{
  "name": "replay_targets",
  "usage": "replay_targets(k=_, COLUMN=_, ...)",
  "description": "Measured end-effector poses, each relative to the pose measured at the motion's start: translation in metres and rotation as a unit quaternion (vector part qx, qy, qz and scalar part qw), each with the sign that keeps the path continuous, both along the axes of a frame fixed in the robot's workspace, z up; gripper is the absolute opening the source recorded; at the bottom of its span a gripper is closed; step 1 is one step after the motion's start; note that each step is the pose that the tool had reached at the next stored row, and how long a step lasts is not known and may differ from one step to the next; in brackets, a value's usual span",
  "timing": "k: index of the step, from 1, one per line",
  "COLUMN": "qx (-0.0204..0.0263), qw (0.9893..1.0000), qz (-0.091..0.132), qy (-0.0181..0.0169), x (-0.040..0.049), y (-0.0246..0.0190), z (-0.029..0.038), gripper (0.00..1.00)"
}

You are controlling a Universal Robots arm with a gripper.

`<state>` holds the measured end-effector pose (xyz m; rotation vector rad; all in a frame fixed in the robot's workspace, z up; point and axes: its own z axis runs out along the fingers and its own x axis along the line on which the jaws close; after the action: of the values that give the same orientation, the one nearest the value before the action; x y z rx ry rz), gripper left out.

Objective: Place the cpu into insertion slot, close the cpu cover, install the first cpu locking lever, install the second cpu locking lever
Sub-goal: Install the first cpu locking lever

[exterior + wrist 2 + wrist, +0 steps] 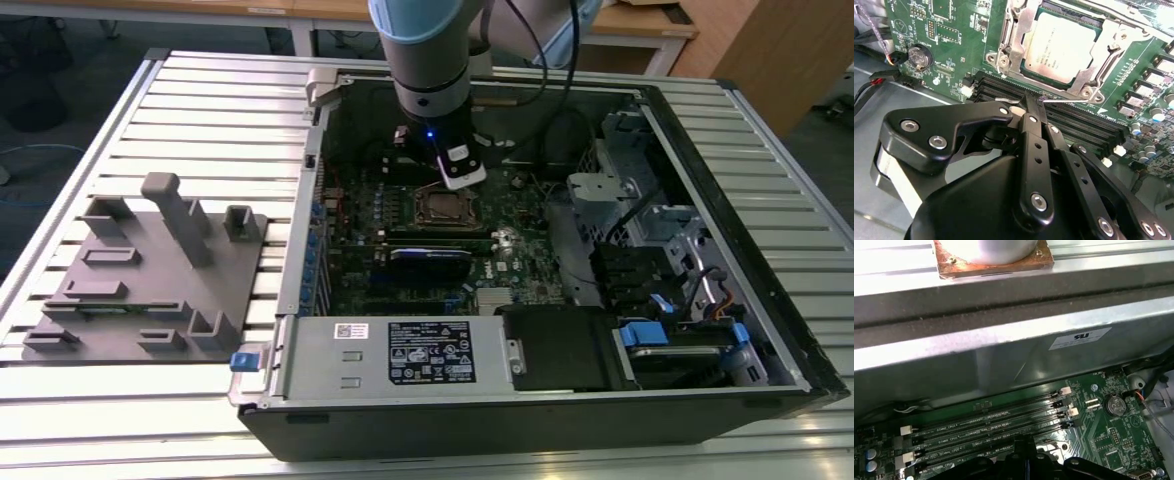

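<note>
Open-topped computer case (534,415) on a slatted surface (200,120), its metal walls ringing the board. The end effector (461,175) hangs over the memory slots (1084,127), just beside the insertion slot (441,207), which lies clear from above. A power supply box (394,355) fills the case's nearest edge, and a drive cage (667,260) crowds the exterior view's right.

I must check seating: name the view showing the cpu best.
The second wrist view: the cpu shows close, its pale face framed by the cpu cover. In the exterior view the insertion slot is small, by the gripper. The first wrist view faces the memory slots.
</note>
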<state>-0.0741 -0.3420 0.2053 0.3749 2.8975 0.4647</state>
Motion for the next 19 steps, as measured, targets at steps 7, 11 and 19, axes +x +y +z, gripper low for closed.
replay_targets(k=7, qx=-0.0002, qw=1.0, qz=-0.001, qy=0.0, x=0.0, y=0.0001, z=-0.0017, gripper=0.1)
replay_targets(k=11, qx=-0.0002, qw=1.0, qz=-0.001, qy=0.0, x=0.0, y=0.0001, z=-0.0021, gripper=0.1)
replay_targets(k=19, qx=-0.0001, qw=1.0, qz=-0.001, qy=0.0, x=0.0, y=0.0001, z=-0.0037, gripper=0.1)
